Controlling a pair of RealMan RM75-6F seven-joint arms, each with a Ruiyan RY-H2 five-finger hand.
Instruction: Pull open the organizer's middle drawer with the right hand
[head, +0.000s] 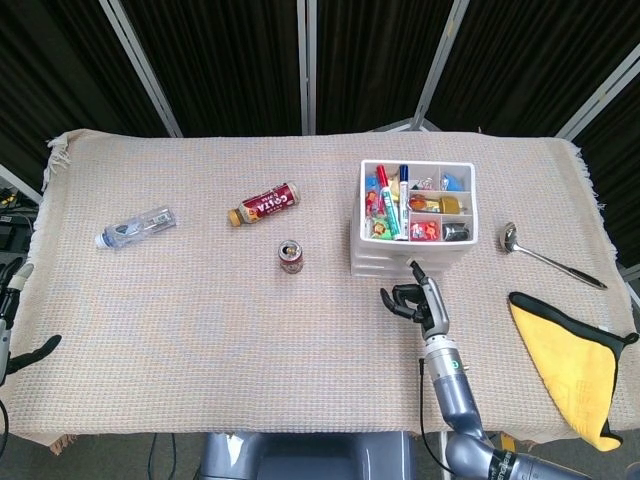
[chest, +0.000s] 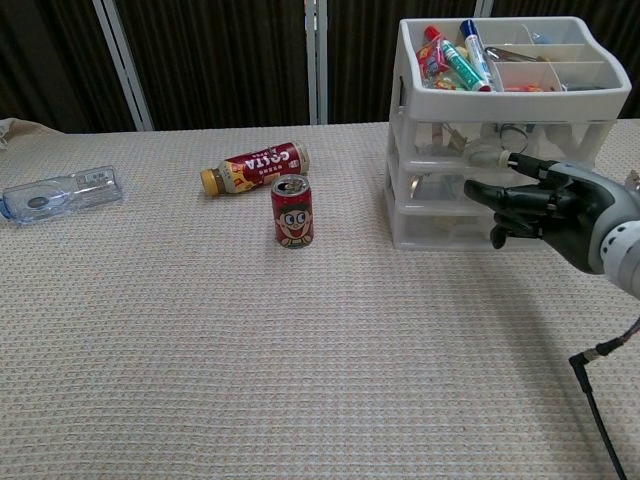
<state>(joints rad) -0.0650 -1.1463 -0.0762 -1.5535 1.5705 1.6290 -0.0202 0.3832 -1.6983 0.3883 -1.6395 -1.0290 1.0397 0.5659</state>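
Observation:
The white three-drawer organizer (head: 357, 240) (chest: 400, 120) stands right of the table's middle, its top tray full of pens and small items. All drawers look closed; the middle drawer (chest: 440, 186) shows clutter through its clear front. My dark right hand (head: 415, 300) (chest: 535, 203) hovers right in front of the drawers, fingers stretched toward them and apart. One fingertip (chest: 513, 160) touches the front near the middle drawer's upper edge. Nothing is held. My left hand (head: 18, 345) shows only partly at the table's left edge, fingers spread and empty.
A brown drink bottle (head: 264, 204) (chest: 255, 166) lies left of the organizer, with a red can (head: 291, 256) (chest: 292, 212) upright near it. A clear plastic bottle (head: 137, 228) (chest: 60, 190) lies far left. A spoon (head: 550, 258) and yellow cloth (head: 575, 355) lie at the right.

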